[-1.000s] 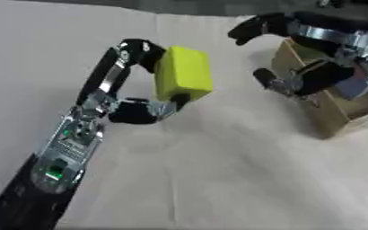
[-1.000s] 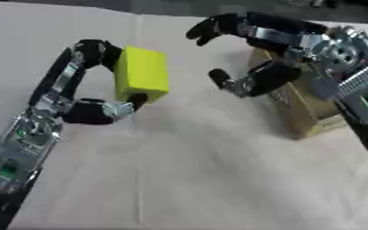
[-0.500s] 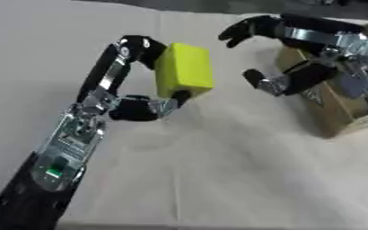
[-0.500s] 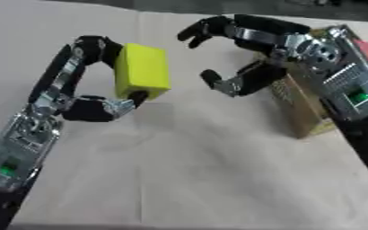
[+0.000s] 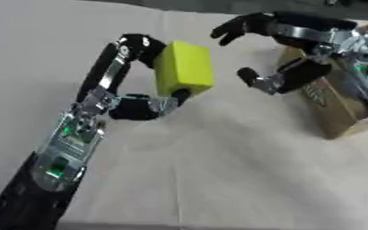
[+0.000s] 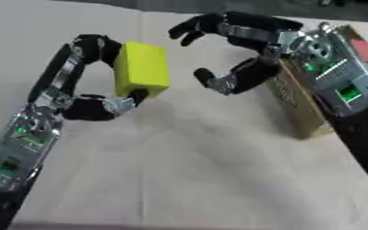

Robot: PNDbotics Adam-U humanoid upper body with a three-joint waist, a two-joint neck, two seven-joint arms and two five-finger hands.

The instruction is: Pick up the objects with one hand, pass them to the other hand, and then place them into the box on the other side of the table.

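A yellow block [image 5: 184, 67] hangs above the table, pinched between the curled fingers and thumb of my left hand [image 5: 132, 105], whose arm rises from the lower left. My right hand [image 6: 246, 67] comes in from the upper right, open, fingers and thumb spread wide and curved toward the block. Its nearest fingertip stands a short way to the right of the block, not touching it. The brown cardboard box [image 5: 332, 108] stands at the right, partly hidden behind my right hand and forearm.
A pale cloth covers the table [image 5: 218, 179]. Something red [image 6: 365, 47] shows by the box's far side at the right edge. A dark strip runs along the table's far edge.
My right hand has moved left, away from the box and closer to the yellow block, its fingers still spread. My left hand keeps the block in about the same place.
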